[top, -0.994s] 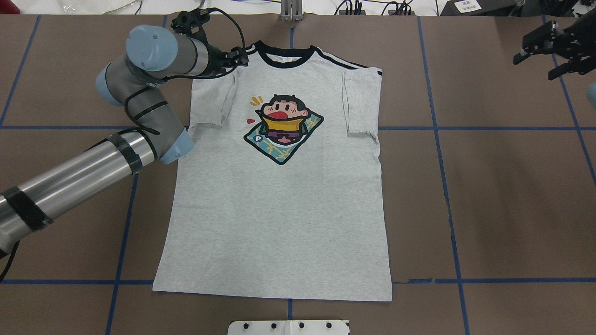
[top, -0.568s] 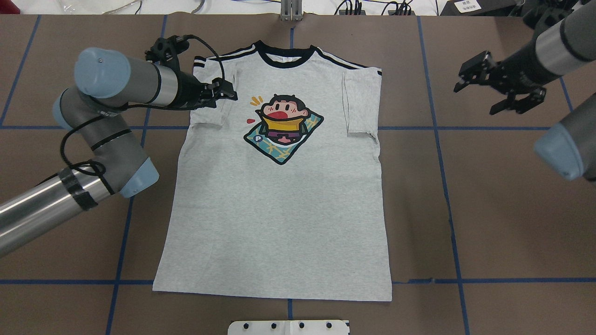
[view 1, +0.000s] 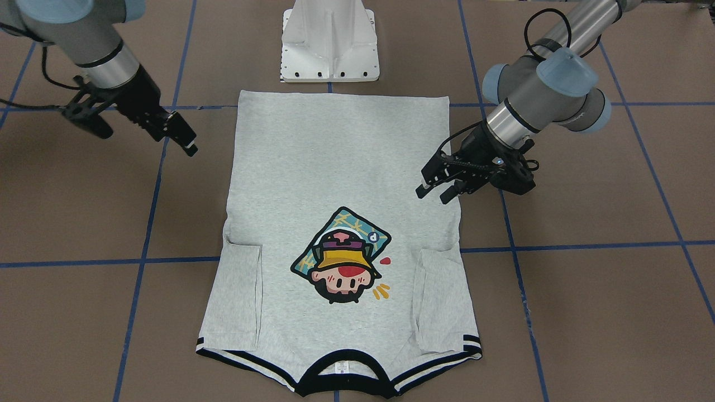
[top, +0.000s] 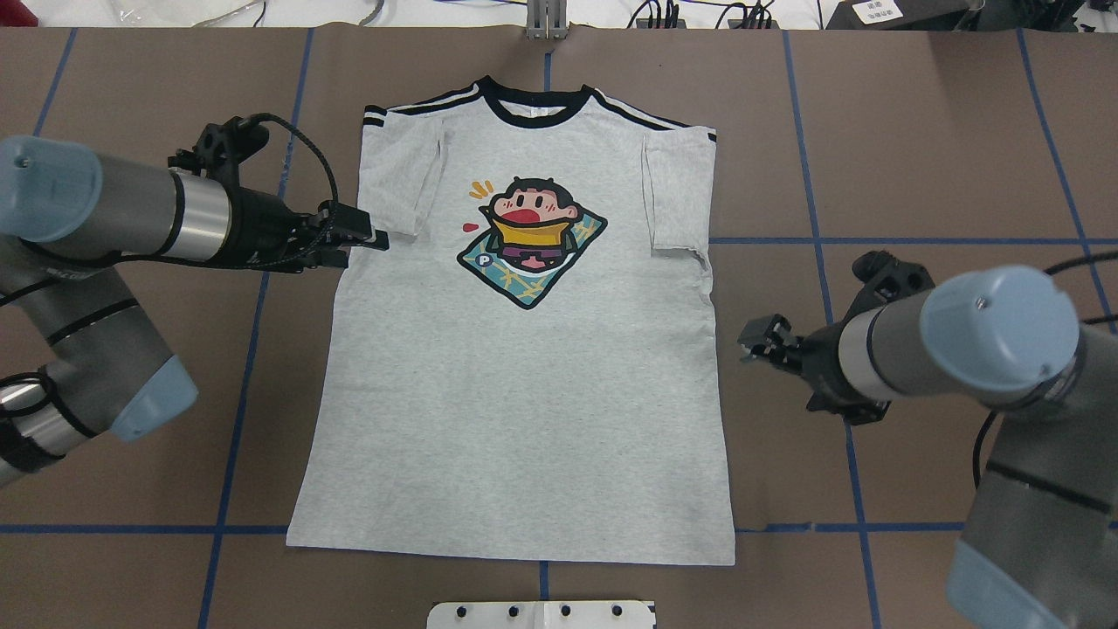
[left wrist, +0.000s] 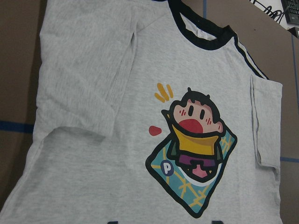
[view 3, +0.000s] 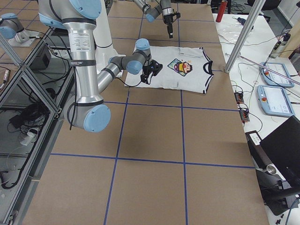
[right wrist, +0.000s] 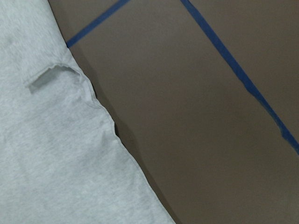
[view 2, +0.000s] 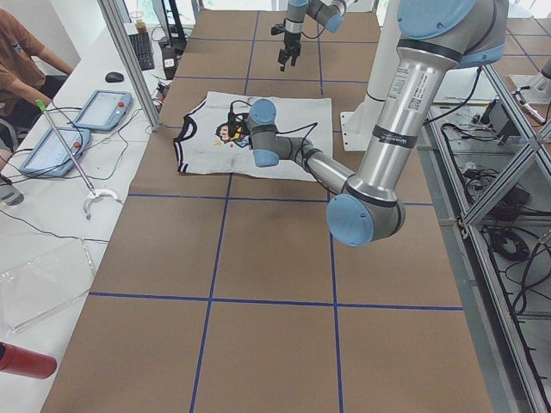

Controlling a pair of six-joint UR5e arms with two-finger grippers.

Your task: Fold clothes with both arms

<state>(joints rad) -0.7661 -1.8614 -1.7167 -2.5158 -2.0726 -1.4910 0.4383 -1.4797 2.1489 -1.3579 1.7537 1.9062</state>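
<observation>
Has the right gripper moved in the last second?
Yes. In the overhead view the right gripper has come from the far right corner across the vertical blue tape line toward the robot, now beside the shirt's right edge.

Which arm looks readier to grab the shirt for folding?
Left, I'd judge. The left gripper sits over the T-shirt's edge by the folded sleeve, jaws open; the right gripper hangs apart from the cloth.

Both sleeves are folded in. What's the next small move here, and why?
Probably ease the right gripper in to the T-shirt's side edge: it is open and apart from the cloth, while the left gripper is at the opposite edge.
</observation>
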